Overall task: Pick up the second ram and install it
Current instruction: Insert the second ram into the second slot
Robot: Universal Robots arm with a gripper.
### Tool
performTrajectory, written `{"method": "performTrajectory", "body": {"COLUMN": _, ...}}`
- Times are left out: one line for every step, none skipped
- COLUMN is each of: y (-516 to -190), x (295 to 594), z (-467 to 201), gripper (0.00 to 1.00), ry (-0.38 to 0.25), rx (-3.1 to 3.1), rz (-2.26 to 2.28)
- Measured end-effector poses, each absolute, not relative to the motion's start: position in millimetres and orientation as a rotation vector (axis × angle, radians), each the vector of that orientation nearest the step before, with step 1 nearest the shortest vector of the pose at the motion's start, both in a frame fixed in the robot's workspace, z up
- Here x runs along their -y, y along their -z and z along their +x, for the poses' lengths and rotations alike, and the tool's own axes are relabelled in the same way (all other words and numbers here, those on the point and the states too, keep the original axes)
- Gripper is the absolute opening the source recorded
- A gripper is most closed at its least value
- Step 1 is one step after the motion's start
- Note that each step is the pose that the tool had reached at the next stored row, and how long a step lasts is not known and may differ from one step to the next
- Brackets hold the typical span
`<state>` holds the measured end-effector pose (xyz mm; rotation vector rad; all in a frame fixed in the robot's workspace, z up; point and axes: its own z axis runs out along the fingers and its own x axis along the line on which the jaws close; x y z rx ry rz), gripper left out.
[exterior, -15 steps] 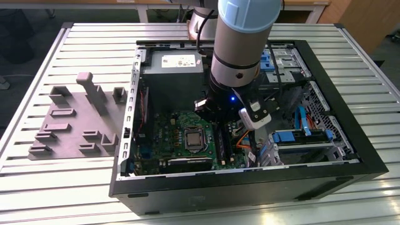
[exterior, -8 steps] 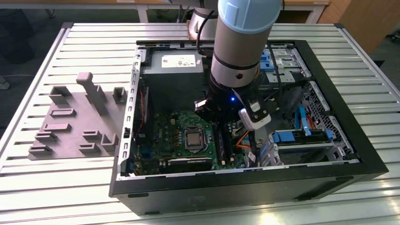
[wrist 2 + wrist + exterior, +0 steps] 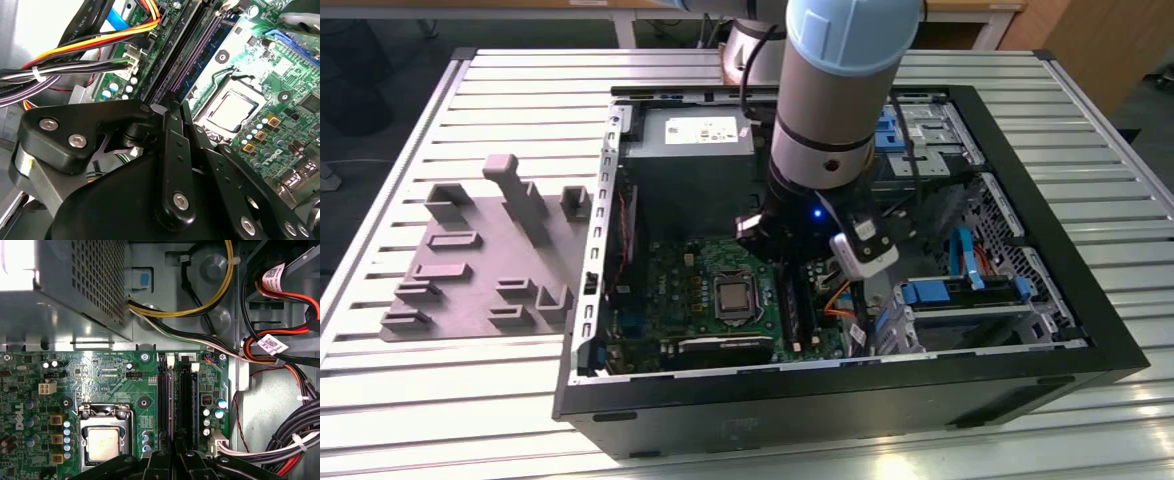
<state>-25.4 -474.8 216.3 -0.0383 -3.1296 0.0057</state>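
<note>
The gripper (image 3: 172, 107) is low inside the computer case (image 3: 1067, 330), just beside the processor socket (image 3: 102, 442), over the memory slots that run along one side of that socket. In the second wrist view its fingers (image 3: 176, 150) are drawn almost together, and they seem to pinch the near end of the second ram (image 3: 190, 57), the thin dark stick with a purple shine. The stick stands on its edge in the slot nearer to the processor socket, and a slot (image 3: 187, 400) farther from the socket already holds another stick. In my judgement the picking up is finished and the step in hand is the seating of the stick. I cannot tell if the stick is fully down, or if the white latches (image 3: 170, 360) at the far end of the slots have closed. This step calls for straight, even pressure along the slot, without tilting toward the processor socket or toward the cable bundle (image 3: 75, 65) on the other side.
</note>
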Motion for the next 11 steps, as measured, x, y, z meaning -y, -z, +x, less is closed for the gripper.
{"method": "performTrajectory", "body": {"y": -215.7, "x": 474.8, "z": -25.4, "gripper": 0.14, "ry": -0.006, "rx": 3.130, "rz": -0.038}}
{"method": "performTrajectory", "body": {"y": -215.2, "x": 474.8, "z": -25.4, "gripper": 0.14, "ry": -0.006, "rx": 3.130, "rz": -0.038}}
{"method": "performTrajectory", "body": {"y": -214.7, "x": 474.9, "z": -25.4, "gripper": 0.14, "ry": -0.006, "rx": 3.129, "rz": -0.038}}
{"method": "performTrajectory", "body": {"y": -214.4, "x": 474.9, "z": -25.4, "gripper": 0.14, "ry": -0.007, "rx": 3.129, "rz": -0.038}}
{"method": "performTrajectory", "body": {"y": -214.1, "x": 475.0, "z": -25.4, "gripper": 0.14, "ry": -0.007, "rx": 3.129, "rz": -0.038}}
{"method": "performTrajectory", "body": {"y": -213.7, "x": 475.0, "z": -25.4, "gripper": 0.14, "ry": -0.007, "rx": 3.129, "rz": -0.038}}
{"method": "performTrajectory", "body": {"y": -213.4, "x": 475.0, "z": -25.4, "gripper": 0.14, "ry": -0.007, "rx": 3.129, "rz": -0.038}}
{"method": "performTrajectory", "body": {"y": -213.3, "x": 475.0, "z": -25.4, "gripper": 0.14, "ry": -0.007, "rx": 3.129, "rz": -0.038}}
{"method": "performTrajectory", "body": {"y": -213.2, "x": 475.0, "z": -25.4, "gripper": 0.14, "ry": -0.007, "rx": 3.129, "rz": -0.038}}
{"method": "performTrajectory", "body": {"y": -213.1, "x": 475.0, "z": -25.4, "gripper": 0.14, "ry": -0.007, "rx": 3.129, "rz": -0.038}}
{"method": "performTrajectory", "body": {"y": -213.3, "x": 475.0, "z": -25.4, "gripper": 0.14, "ry": -0.008, "rx": 3.129, "rz": -0.038}}
